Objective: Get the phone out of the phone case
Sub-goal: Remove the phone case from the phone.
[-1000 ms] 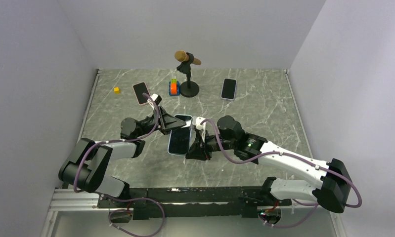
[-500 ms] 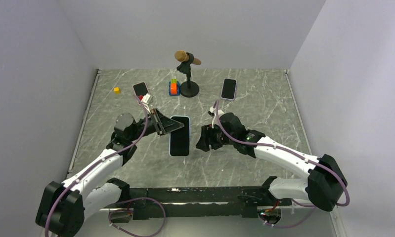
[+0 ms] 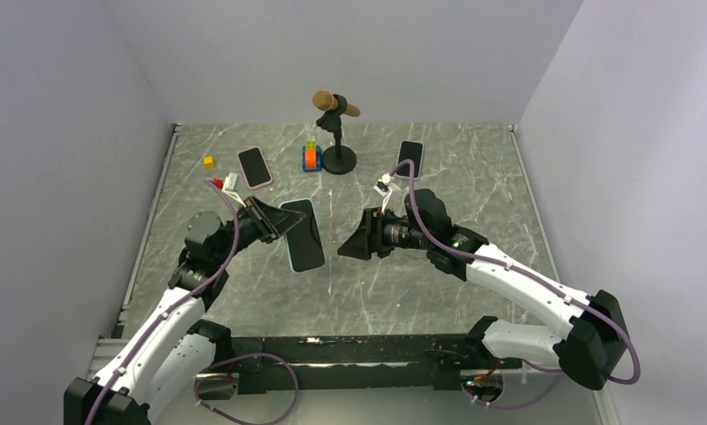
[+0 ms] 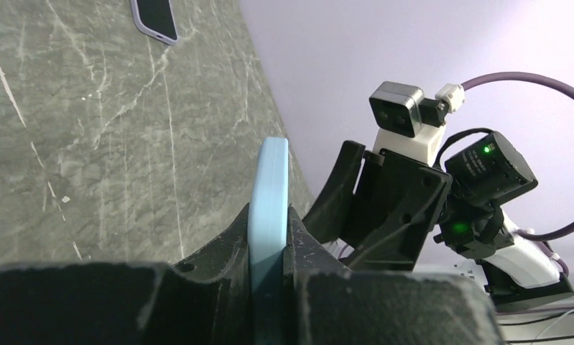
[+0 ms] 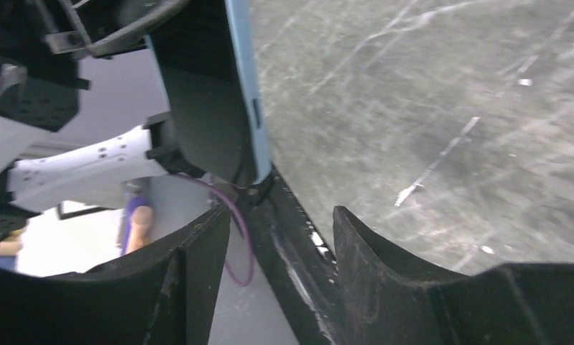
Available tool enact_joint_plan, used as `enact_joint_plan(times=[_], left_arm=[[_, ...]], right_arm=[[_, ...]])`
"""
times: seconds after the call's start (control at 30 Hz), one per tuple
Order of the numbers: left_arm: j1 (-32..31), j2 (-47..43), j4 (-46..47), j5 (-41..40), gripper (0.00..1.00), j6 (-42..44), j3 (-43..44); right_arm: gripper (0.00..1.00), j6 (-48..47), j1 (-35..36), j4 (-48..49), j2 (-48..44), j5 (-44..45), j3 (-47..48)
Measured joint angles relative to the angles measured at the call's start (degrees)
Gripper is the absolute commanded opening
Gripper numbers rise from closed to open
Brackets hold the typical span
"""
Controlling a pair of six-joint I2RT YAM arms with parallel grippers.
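Overhead, the left gripper (image 3: 272, 221) is clamped on one end of the phone (image 3: 302, 235), which sits in its light blue case above the table (image 3: 438, 292); the right gripper (image 3: 349, 247) gapes just beside it, not touching; from the left wrist, the case (image 4: 268, 208) edge sits pinched between the fingers (image 4: 219, 266); from the right wrist, the fingers (image 5: 190, 266) are spread, and the phone's dark screen lies beyond them, apart.

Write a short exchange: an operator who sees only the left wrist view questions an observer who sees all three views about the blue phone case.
Operator: I see only the blue case edge-on. Is the phone inside?
Observer: Yes; from above, the phone fills it, dark screen facing up.
Operator: Is the right claw holding anything?
Observer: No; its own wrist view shows the right claw open, with nothing between its fingers.
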Motion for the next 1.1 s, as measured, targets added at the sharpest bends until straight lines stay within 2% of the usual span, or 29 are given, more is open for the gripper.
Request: enact_joint_plan(times=[0.4, 0.5, 0.67, 0.87, 1.1], left_arm=[[1.3, 2.6, 0.6, 2.4, 0.00, -0.4, 0.0], [1.3, 3.3, 0.6, 3.4, 0.00, -0.5, 0.0], [1.3, 3.6, 2.7, 4.6, 0.00, -1.7, -0.3], [1.3, 4.6, 6.4, 5.8, 0.00, -4.2, -1.3], [1.3, 5.4, 8.1, 6.5, 0.00, -5.0, -1.5]], right_arm=[[0.36, 8.7, 1.1, 15.0, 3.3, -10.7, -2.5], [0.36, 10.4, 1.5, 18.6, 4.3, -12.2, -3.4], [0.43, 11.9, 2.8, 21.6, 8.2, -13.0, -3.7], [0.36, 12.7, 3.2, 22.1, 10.3, -13.0, -5.7], [0.35, 13.5, 3.3, 23.2, 10.5, -13.0, -5.9]])
